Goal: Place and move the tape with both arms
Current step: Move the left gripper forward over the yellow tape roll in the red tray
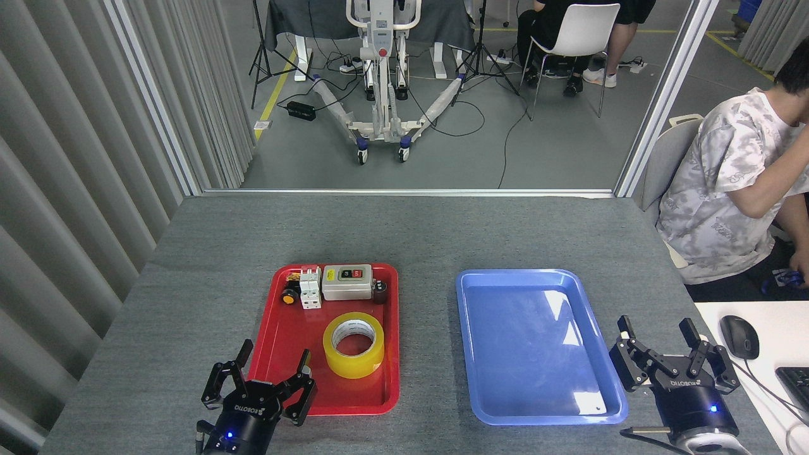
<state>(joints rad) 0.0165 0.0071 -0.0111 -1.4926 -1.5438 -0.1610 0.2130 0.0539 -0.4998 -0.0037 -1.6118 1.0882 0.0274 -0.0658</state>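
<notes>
The tape (354, 344), a wide yellow roll with a white printed core, lies flat in the near right part of the red tray (278, 344). My left gripper (260, 378) hovers open over the tray's near left corner, a short way left of the roll and not touching it. My right gripper (670, 349) stands open just right of the blue tray (537, 344), which holds nothing. Both show black fingers and a blue light.
At the back of the red tray sit a grey switch box (347, 282), a white breaker (310, 288) and small dark parts. A seated person (727, 189) is at the right, beside a white desk with a mouse (739, 336). Grey curtains line the left.
</notes>
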